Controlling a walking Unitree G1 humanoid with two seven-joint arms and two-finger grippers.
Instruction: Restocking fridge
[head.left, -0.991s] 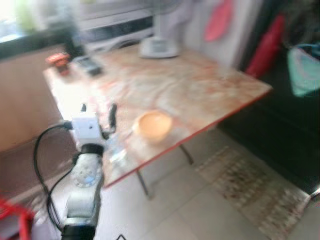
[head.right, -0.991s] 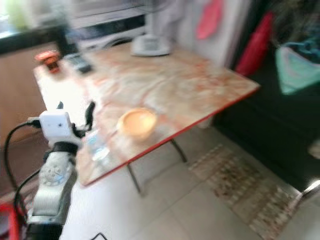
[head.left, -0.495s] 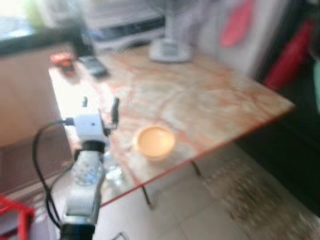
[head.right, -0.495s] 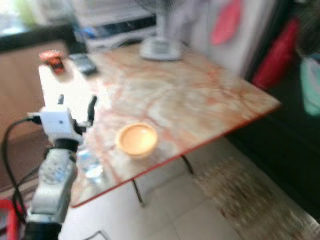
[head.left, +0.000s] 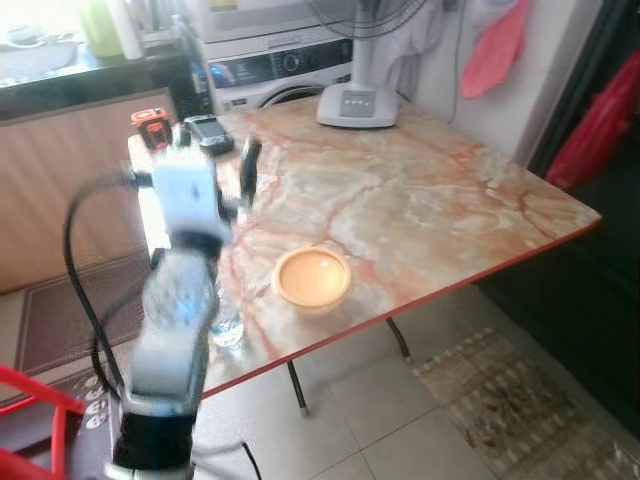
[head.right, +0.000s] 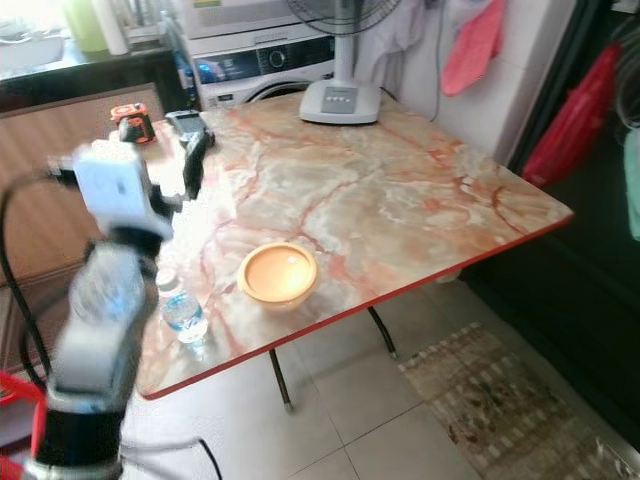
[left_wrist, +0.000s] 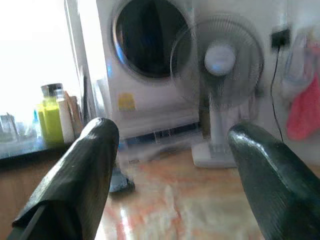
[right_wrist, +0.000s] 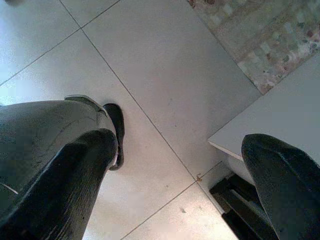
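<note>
Now the left gripper (head.left: 212, 160) has risen above the desk (head.left: 420, 200), fingers (left_wrist: 90, 165) wide and empty. The water bottle (head.right: 183, 310) stands near the desk's edge beside the bowl (head.right: 277, 273), ungrasped. The right gripper (right_wrist: 175, 165) hangs spread over the floor.

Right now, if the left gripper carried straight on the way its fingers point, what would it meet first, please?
Probably the standing fan at the table's far edge, which sits ahead between the open fingers of the left gripper. Depth is unclear; the washing machine stands just behind.
</note>
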